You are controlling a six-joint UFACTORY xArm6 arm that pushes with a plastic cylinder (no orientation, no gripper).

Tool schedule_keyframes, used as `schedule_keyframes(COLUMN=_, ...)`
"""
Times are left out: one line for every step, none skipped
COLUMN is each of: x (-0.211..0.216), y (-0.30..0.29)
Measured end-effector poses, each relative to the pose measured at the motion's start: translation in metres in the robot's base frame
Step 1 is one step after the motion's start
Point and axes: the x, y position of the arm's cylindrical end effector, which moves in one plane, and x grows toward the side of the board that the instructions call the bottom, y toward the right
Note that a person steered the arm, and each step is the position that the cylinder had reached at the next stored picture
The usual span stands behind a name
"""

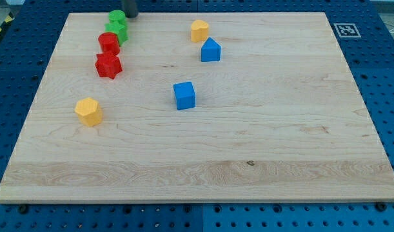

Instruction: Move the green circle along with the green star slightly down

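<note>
Worktop [248,148]: pale wood, smooth, with visible grain and a matt finish. Blocks, e.g. blue cube [184,95] and red star [108,65]: smooth, plastic-looking, faintly glossy. Surrounding blue base [384,64]: perforated, matt.

Below the green circle [115,16] and green star [118,29] the downward lane is blocked: a red block [108,43] touches the star, with a red star [109,65] just under it. My tip [131,14] sits at the circle's right, on the board's [280,148] top edge. Right of this stack the wood lies open until the orange block [199,30], blue house-shaped block [211,50] and blue cube [184,95]; an orange hexagon [89,111] stands lower left
</note>
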Motion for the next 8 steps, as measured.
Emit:
schedule_keyframes(x=0.002, y=-0.03)
schedule_keyframes(x=0.018, y=-0.037)
schedule_keyframes(x=0.019, y=-0.037)
schedule_keyframes(x=0.02, y=-0.037)
schedule_keyframes(x=0.024, y=-0.037)
schedule_keyframes(x=0.025, y=-0.033)
schedule_keyframes(x=0.025, y=-0.033)
schedule_keyframes(x=0.025, y=-0.052)
